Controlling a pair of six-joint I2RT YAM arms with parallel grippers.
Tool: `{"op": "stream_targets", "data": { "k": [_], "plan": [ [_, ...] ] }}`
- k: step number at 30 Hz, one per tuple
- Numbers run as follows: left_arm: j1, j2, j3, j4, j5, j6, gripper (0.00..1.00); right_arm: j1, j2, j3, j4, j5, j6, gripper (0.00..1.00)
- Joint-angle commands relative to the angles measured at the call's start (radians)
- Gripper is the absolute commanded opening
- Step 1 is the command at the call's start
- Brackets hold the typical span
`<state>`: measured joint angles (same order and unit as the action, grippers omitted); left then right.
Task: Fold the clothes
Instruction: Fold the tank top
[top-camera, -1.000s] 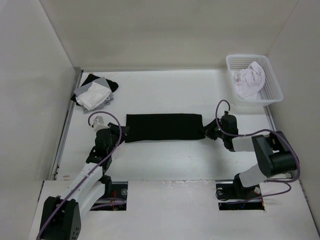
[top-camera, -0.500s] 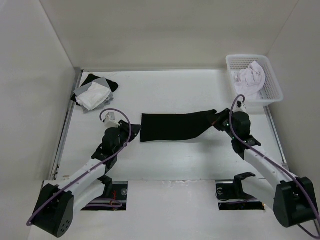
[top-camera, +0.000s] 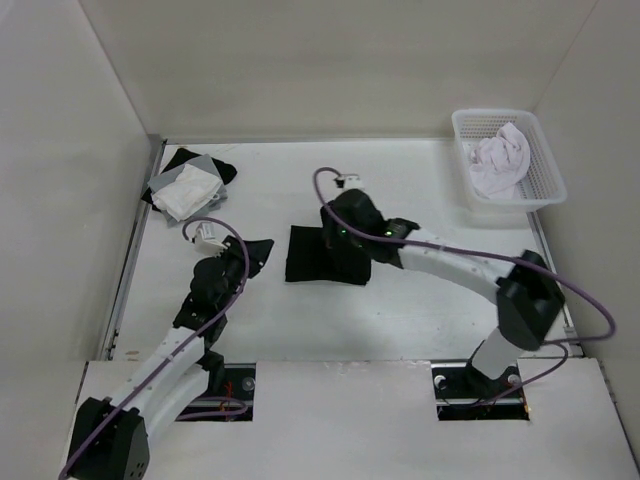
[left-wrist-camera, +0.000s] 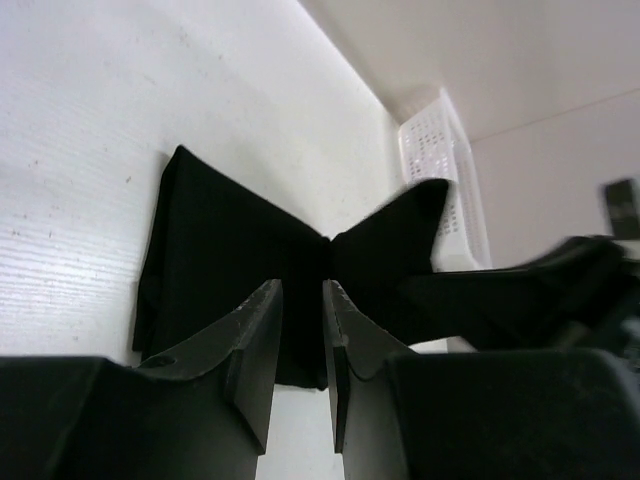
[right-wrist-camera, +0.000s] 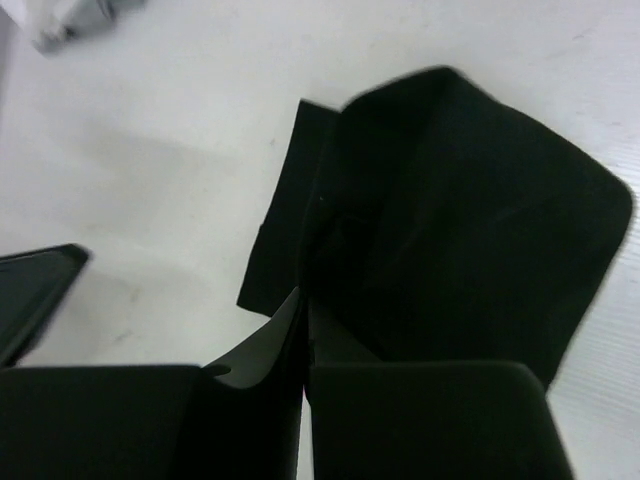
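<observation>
The black shirt (top-camera: 305, 258) lies partly folded in the middle of the tabletop (top-camera: 430, 200). The right pincer (right-wrist-camera: 304, 302) is directly over it, with its jaws pressed together on a raised fold of the cloth. The left pincer (left-wrist-camera: 300, 288) sits just left of the shirt without touching it, its jaws slightly parted and holding nothing.
</observation>
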<state>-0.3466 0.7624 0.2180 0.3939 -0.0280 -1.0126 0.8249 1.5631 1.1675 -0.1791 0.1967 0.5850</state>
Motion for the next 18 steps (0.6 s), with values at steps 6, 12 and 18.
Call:
{"op": "stream_targets", "data": {
  "k": [6, 12, 18],
  "plan": [
    [0.137, -0.126, -0.003, -0.033, 0.097, -0.018, 0.22, 0.153, 0.338, 0.405, -0.197, 0.084, -0.019, 0.36],
    [0.145, -0.032, 0.027, 0.002, 0.114, -0.023, 0.22, 0.118, 0.111, 0.186, -0.002, 0.046, 0.038, 0.38],
    [-0.025, 0.23, 0.09, 0.173, 0.057, -0.014, 0.22, -0.011, 0.038, -0.078, 0.174, -0.062, 0.107, 0.06]
  ]
}}
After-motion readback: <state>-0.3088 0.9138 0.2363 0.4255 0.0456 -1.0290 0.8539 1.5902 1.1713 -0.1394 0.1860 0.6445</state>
